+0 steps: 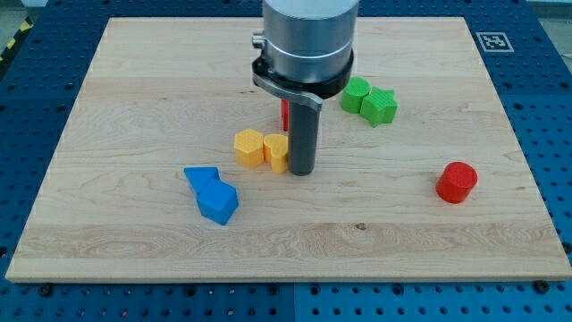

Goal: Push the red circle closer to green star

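The red circle [457,182] is a short red cylinder at the view's right, alone on the wooden board. The green star [381,105] sits right of centre near the view's top, touching a second green block [356,93] on its left. My tip [302,171] is at the board's centre, right against the right side of a yellow block [278,152]. The tip is well left of the red circle and below-left of the green star. Another red block [284,114] is mostly hidden behind the rod.
A yellow hexagon-like block [249,148] sits left of the yellow block by the tip. Two blue blocks [202,177] [218,202] touch each other at lower left. The arm's grey body [308,40] covers the top centre. The board's edge [536,179] lies right of the red circle.
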Robot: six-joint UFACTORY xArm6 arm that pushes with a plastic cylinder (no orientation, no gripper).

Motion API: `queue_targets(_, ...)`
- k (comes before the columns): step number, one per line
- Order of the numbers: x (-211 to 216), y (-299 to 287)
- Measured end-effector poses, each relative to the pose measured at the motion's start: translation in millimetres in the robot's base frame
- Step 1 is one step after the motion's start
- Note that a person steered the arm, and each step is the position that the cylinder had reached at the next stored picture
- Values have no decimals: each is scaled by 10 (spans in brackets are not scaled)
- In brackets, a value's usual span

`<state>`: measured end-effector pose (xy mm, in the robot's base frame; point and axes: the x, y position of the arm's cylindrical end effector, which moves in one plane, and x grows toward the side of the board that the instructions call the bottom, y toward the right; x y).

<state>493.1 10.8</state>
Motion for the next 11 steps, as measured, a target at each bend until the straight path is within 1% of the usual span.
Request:
queue_targets(1,313,501)
queue_targets(2,749,1531)
queue_targets(3,784,2384)
queue_targets(4,732,2550)
queue_targets(5,697,2342)
queue_targets(6,516,2054)
queue_targets(8,100,1740)
queue_targets(10,-68,1710)
queue_targets(11,-288,1598)
